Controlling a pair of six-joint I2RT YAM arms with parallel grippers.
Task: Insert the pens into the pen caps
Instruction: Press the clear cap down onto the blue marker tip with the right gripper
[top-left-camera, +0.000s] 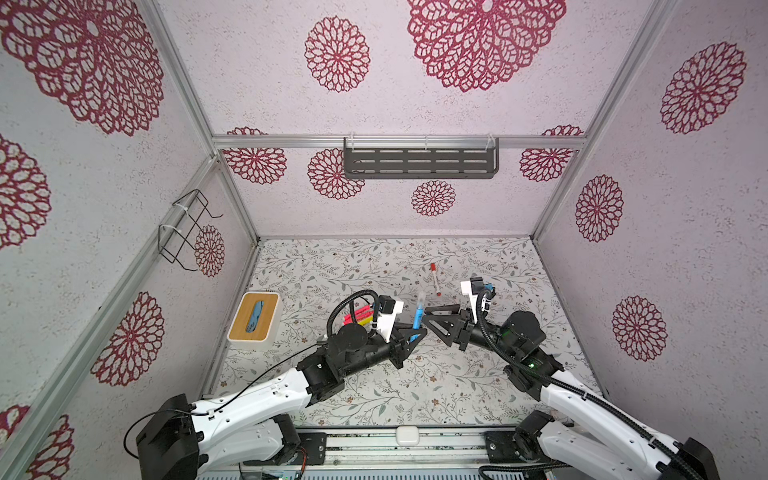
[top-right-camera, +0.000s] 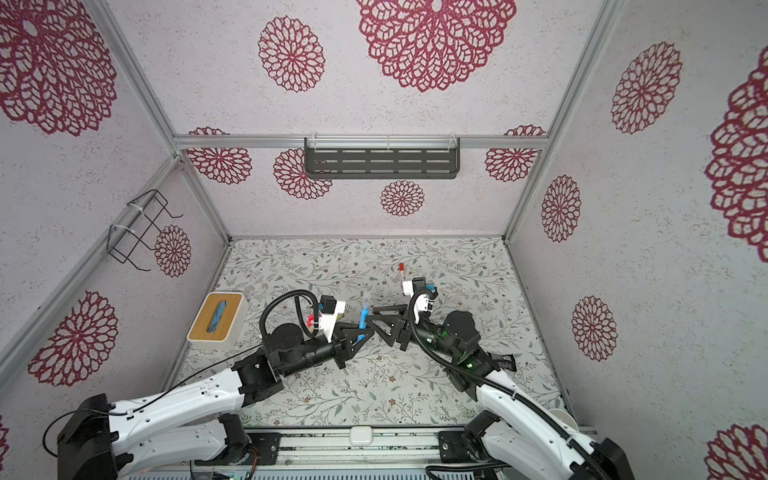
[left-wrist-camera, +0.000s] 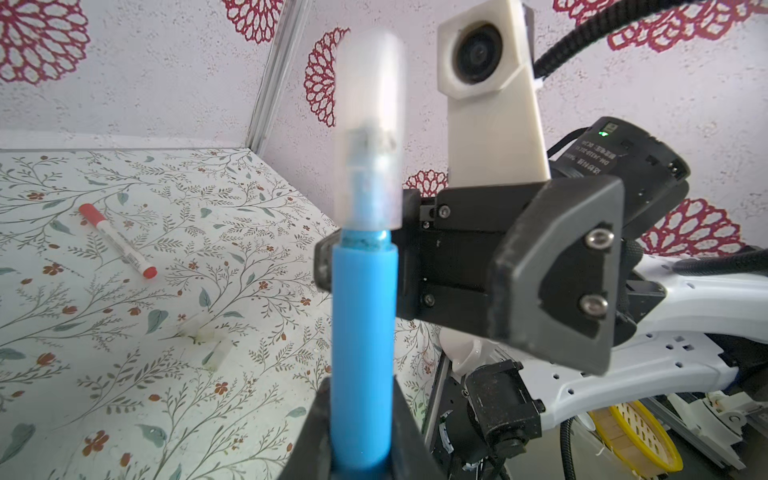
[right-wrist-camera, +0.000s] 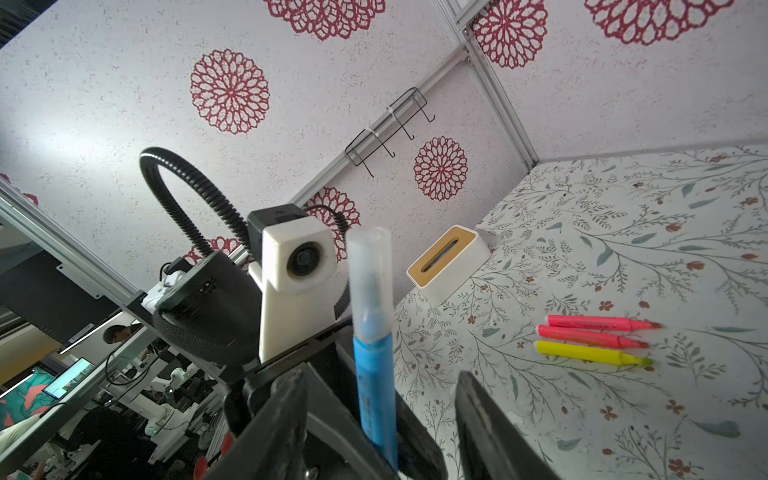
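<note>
While left end effector (top-left-camera: 417, 334) clamps blue pen (top-left-camera: 418, 316), right end effector (top-left-camera: 428, 313) gapes beside it.

Robotics laboratory. We see a test cell of aluminium framing (top-left-camera: 291, 141) and flower-patterned wall panels (top-left-camera: 257, 91) enclosing a floral-papered table (top-left-camera: 415, 395). Beyond the frame we make out a lit monitor (right-wrist-camera: 70, 376) and further white robot arms (right-wrist-camera: 166, 409), blurred.

Tissue box (top-left-camera: 254, 316), white with a slotted wooden lid, stands on the floral-print tabletop (top-left-camera: 415, 386) near the left wall. Black wire rack (top-left-camera: 187, 226) is tied to the left wall's rail. Dark slotted metal shelf (top-left-camera: 419, 163) hangs from the back rail. Small white block (top-left-camera: 409, 435) sits mid-way along the front rail.
</note>
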